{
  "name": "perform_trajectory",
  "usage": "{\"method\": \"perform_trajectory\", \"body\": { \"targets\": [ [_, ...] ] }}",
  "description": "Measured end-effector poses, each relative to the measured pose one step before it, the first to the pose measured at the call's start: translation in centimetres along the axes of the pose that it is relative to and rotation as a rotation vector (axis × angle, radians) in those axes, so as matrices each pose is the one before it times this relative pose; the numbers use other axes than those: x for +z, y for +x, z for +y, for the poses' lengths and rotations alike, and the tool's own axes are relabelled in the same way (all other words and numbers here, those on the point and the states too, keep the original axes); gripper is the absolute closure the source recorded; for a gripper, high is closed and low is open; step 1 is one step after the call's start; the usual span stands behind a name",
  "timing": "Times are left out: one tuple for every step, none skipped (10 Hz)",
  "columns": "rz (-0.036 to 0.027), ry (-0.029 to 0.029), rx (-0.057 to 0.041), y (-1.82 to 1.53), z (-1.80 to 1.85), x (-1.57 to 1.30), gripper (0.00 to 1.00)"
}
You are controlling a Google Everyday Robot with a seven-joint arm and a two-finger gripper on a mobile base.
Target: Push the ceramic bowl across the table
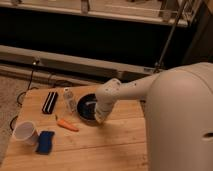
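Observation:
The black ceramic bowl [88,106] sits near the middle of the light wooden table [110,145], partly covered on its right side by my arm. My gripper [98,119] reaches down at the bowl's front right rim, touching or very close to it. The white arm runs from the right of the view to the bowl.
A clear plastic bottle [69,99] stands just left of the bowl. A black rectangular object [49,102] lies at the far left. An orange carrot [67,124], a white paper cup [25,132] and a blue sponge [45,141] lie at the front left.

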Motion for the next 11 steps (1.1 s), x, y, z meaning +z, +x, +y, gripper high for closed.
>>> {"method": "perform_trajectory", "body": {
  "targets": [
    [0.00397, -0.00088, 0.00990, 0.398, -0.160, -0.124, 0.94],
    [-0.00184, -0.00258, 0.01563, 0.453, -0.247, -0.184, 0.94],
    [-0.00147, -0.00347, 0.02738, 0.828, -0.507, -0.444, 0.94],
    [-0.00215, -0.00182, 0.02912, 0.943, -0.706, -0.578, 0.94],
    [-0.00547, -0.00227, 0.03810, 1.165, -0.963, -0.696, 0.94],
    [-0.00964, -0.00432, 0.03371, 0.860, -0.948, -0.444, 0.94],
    [-0.02399, -0.00614, 0.03627, 0.496, -1.163, -0.404, 0.94],
    [-0.01966, -0.00442, 0.02035, 0.001, -0.795, -0.171, 0.94],
    [-0.02267, -0.00761, 0.02230, -0.190, -1.029, -0.011, 0.94],
    [-0.01916, -0.00781, 0.01257, -0.432, -0.768, 0.058, 0.94],
    [-0.01938, -0.00744, 0.00450, -0.731, -0.677, 0.057, 0.94]
  ]
}}
